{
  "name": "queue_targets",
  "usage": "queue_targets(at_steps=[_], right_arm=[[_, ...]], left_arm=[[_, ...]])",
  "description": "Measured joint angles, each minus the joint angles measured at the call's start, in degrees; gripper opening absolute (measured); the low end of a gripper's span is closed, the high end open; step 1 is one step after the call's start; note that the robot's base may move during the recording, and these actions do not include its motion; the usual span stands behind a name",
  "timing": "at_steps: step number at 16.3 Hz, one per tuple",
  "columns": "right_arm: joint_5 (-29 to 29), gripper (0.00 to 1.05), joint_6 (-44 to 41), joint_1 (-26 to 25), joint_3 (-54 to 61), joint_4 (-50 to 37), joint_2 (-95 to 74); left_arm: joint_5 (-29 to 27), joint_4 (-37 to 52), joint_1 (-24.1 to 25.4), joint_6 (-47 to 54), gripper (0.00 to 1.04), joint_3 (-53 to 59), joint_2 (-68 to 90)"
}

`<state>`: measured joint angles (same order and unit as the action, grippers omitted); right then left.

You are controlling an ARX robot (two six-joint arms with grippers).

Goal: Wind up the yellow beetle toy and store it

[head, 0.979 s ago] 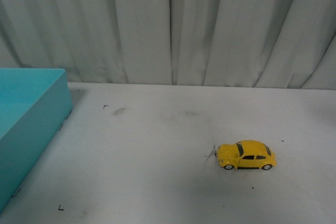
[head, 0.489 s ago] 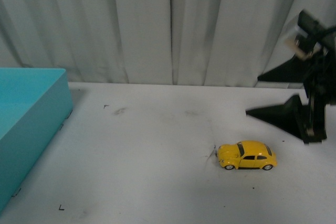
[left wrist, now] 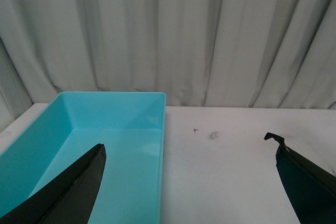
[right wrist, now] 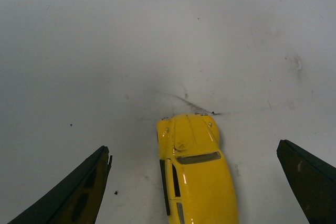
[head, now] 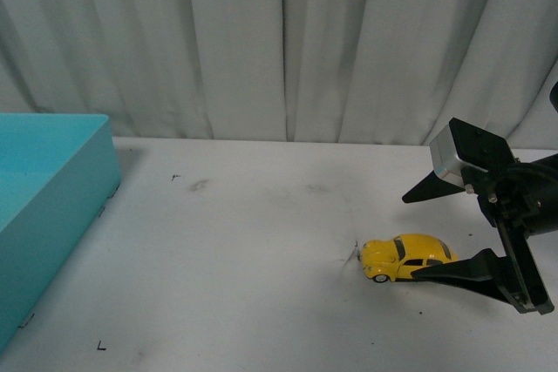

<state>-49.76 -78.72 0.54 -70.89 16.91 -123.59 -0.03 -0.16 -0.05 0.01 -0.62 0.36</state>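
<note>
Right gripper (head: 408, 238) spread wide — around yellow beetle toy (head: 408, 257)

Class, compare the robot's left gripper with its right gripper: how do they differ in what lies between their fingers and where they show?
The right gripper has the yellow beetle toy lying between its fingers, untouched; the left gripper has only the turquoise bin and the white table ahead. The right gripper shows in the front view, low beside the toy; the left gripper does not. Both are open, with black fingers.
</note>
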Motion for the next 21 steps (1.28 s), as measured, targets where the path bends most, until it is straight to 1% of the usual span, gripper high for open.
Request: queue_targets(at_steps=[3, 5, 8, 10, 11, 17, 18, 19, 21], right_arm=[[-0.6, 0.98, -0.7, -0.6, -3.7, 3.1, -2.1], [-1.5, 0.98, -2.0, -1.0, -7.7, 8.8, -4.0], [0.8, 0.98, -7.1, -1.0, -14.6, 20.7, -9.0], [2.4, 0.98, -8.2, -0.9, -16.2, 20.7, -10.4], [4.7, 0.98, -8.1, -0.9, -16.8, 20.5, -11.1], [5.5, 0.98, -7.7, -0.3, -16.8, 17.8, -13.0], [5.4, 0.9, -7.7, -0.1, -16.7, 17.1, -13.0], [5.1, 0.77, -7.7, 0.3, -16.2, 16.3, -13.0], [4.4, 0.57, -7.3, 0.7, -15.6, 15.9, -13.0]], left_arm=[[0.0, 0.0, 0.0, 0.0, 0.98, 0.0, 0.0], [0.0, 0.0, 0.0, 0.0, 0.98, 0.0, 0.0], [0.0, 0.0, 0.0, 0.0, 0.98, 0.0, 0.0], [0.0, 0.0, 0.0, 0.0, 0.98, 0.0, 0.0], [0.0, 0.0, 0.0, 0.0, 0.98, 0.0, 0.0], [0.0, 0.0, 0.0, 0.0, 0.98, 0.0, 0.0], [0.0, 0.0, 0.0, 0.0, 0.98, 0.0, 0.0], [0.0, 0.0, 0.0, 0.0, 0.98, 0.0, 0.0], [0.0, 0.0, 0.0, 0.0, 0.98, 0.0, 0.0]])
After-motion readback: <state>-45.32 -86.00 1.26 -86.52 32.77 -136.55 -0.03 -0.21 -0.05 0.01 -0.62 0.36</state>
